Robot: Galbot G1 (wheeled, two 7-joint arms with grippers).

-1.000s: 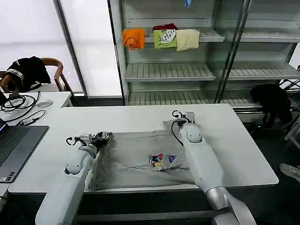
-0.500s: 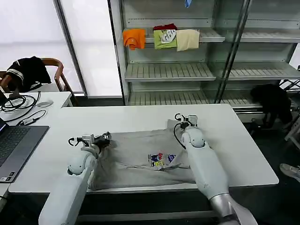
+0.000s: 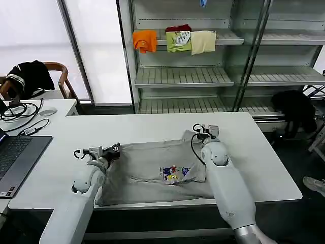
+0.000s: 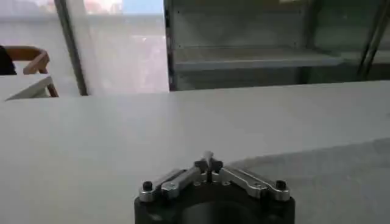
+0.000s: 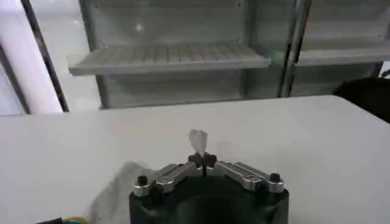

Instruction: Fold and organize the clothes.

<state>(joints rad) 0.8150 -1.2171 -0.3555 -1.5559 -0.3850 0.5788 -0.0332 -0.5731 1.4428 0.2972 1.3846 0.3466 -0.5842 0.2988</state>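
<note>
- A grey T-shirt point(image 3: 157, 170) lies spread on the white worktop point(image 3: 152, 127), its multicoloured print point(image 3: 175, 173) facing up near the middle, its front hem at the 6 o'clock edge of the worktop.
- Our left gripper point(image 3: 112, 150) sits at the shirt's 9 o'clock corner. In the left wrist view its fingers point(image 4: 209, 163) are pressed together at the cloth edge; we judge it pinches the shirt there, though the fabric between the tips is hard to make out.
- Our right gripper point(image 3: 204, 131) is at the shirt's 1 o'clock corner, closed on a small tuft of grey cloth point(image 5: 198, 142) that stands up between the tips in the right wrist view.
- We read this as both far corners gripped, ready to lift or drag for a fold.
- Risks from here:
  - The right hold is on only a thin pinch of cloth, so a quick pull could let it slip free.
  - If the left tips have too little fabric, that side would drop and the fold would go crooked.
  - The hem lies right at the worktop's front edge, so dragging toward 6 o'clock could send it over.
  - Uneven pulls would bunch the wrinkles around the print.
</note>
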